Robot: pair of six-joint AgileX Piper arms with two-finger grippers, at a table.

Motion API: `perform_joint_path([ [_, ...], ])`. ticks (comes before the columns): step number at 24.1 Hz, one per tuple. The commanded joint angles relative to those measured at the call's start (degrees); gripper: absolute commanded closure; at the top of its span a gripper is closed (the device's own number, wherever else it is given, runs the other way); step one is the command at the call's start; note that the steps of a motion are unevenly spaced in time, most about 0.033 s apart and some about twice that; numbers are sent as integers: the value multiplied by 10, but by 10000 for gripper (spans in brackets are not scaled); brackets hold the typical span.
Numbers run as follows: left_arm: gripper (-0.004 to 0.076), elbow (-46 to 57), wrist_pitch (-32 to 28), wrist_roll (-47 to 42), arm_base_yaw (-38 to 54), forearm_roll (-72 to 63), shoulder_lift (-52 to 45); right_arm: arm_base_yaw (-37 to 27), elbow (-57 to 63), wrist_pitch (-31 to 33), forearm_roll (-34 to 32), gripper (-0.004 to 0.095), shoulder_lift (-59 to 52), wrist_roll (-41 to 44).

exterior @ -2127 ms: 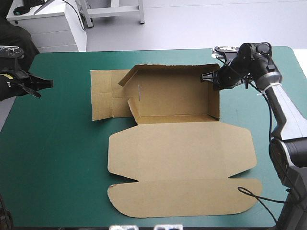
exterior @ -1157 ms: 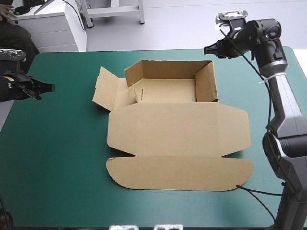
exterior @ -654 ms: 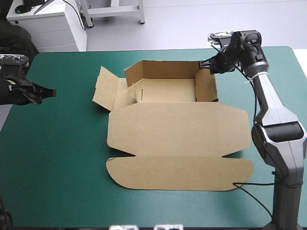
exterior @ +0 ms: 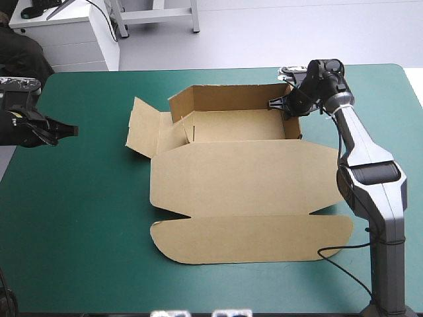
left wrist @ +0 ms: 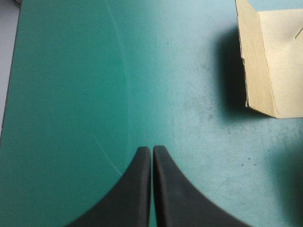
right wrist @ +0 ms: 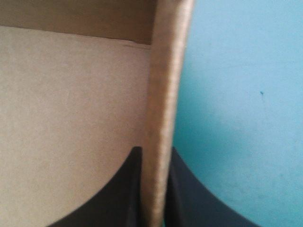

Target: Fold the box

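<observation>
Desk: I see one desk (exterior: 79,218) under a smooth, matte teal-green cover. In the left wrist view the cover shows faint scuffs and one thin curved line.
Box: there is one box (exterior: 244,178), a cut sheet of plain brown board. It sits mid-desk, a little toward the far edge.
Box shape: it is an open tray with the lid (exterior: 248,175) lying flat on the near side. The lid ends in a strip with rounded corners, and a notch is cut in on each side where strip and lid meet.
Walls: I count two walls upright, the far one and the right wall (exterior: 291,115). On the left a short flap slants inward, and the outer left panel (exterior: 144,129) leans out over the cover.
Right claw: the right claw (exterior: 277,104) is at the tray's far right corner, pinched onto the top of the right wall. In its own view the two black fingers (right wrist: 128,189) are almost together, with the board's raw edge (right wrist: 163,118) between them.
Left claw: the left claw (exterior: 66,130) is near the desk's left edge, well apart from the box. Its finned tips (left wrist: 152,149) are pressed together and hold nothing, with bare cover under them.
Ahead of left claw: a corner of the leaning panel (left wrist: 277,61) casts a shadow on the cover.
In the way: the gripped wall blocks my right wrist view of the tray's far corner.
</observation>
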Motion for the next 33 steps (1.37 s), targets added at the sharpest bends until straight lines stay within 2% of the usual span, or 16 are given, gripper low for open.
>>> perform_joint_path([
  [1,724,-14,-19,-1,-1,-5,-16,-1,-15,6,26,923,-37,-3],
  [6,724,-14,-36,-7,0,-5,-8,-1,-15,6,42,923,-60,-1],
  [9,724,-14,-47,-13,38,-18,6,-3,-15,6,46,924,-107,-4],
  [13,724,-14,-48,18,124,-136,22,-21,-15,6,50,926,-170,-10],
  [18,724,-14,-32,63,176,-310,49,-47,-15,6,80,926,-225,-10],
  [21,724,-14,-20,87,173,-384,73,-59,-15,6,113,926,-256,-10],
  [24,725,-14,-9,115,153,-442,98,-58,-15,6,116,926,-285,-10],
  [31,725,-14,17,204,63,-668,142,-57,-14,6,128,926,-328,-7],
  [33,725,-14,29,201,46,-708,142,-57,-11,6,139,926,-328,-7],
])
